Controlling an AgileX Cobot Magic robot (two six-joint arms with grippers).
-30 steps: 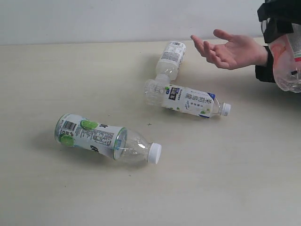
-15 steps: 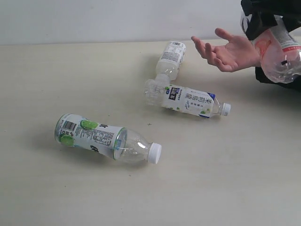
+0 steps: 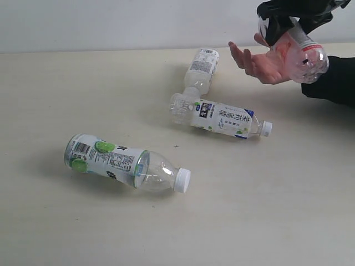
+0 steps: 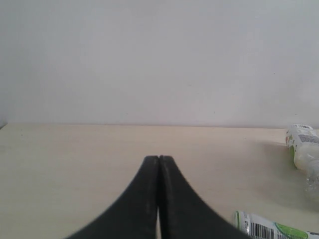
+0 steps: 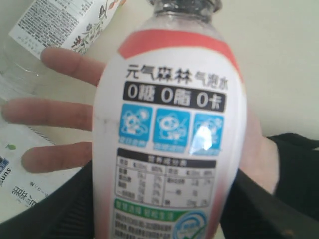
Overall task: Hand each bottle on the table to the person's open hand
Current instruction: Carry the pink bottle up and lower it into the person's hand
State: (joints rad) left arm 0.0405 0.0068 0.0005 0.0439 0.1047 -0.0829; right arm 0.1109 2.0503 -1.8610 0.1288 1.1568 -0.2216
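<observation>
The pink bottle [image 3: 302, 55] hangs over the person's open hand [image 3: 259, 65] at the back right of the table [image 3: 83, 100], held by my right gripper [image 3: 289, 25]. In the right wrist view my right gripper [image 5: 164, 211] is shut on this bottle's [image 5: 169, 129] labelled body, with the hand's fingers [image 5: 60, 110] spread behind it. Three white-capped bottles lie on the table: one at the front left [image 3: 125, 162], one in the middle [image 3: 219, 118], one behind it [image 3: 201, 69]. My left gripper [image 4: 158, 164] is shut on nothing, high over the table.
The person's dark sleeve [image 3: 333, 83] lies along the right edge. In the left wrist view two white-labelled bottles show, one farther off [image 4: 304, 144] and one close [image 4: 271, 229]. A pale wall [image 3: 111, 22] stands behind the table.
My right gripper has carried the pink bottle left and downward, from the right edge to above the open palm. The hand and the three lying bottles have stayed put.
</observation>
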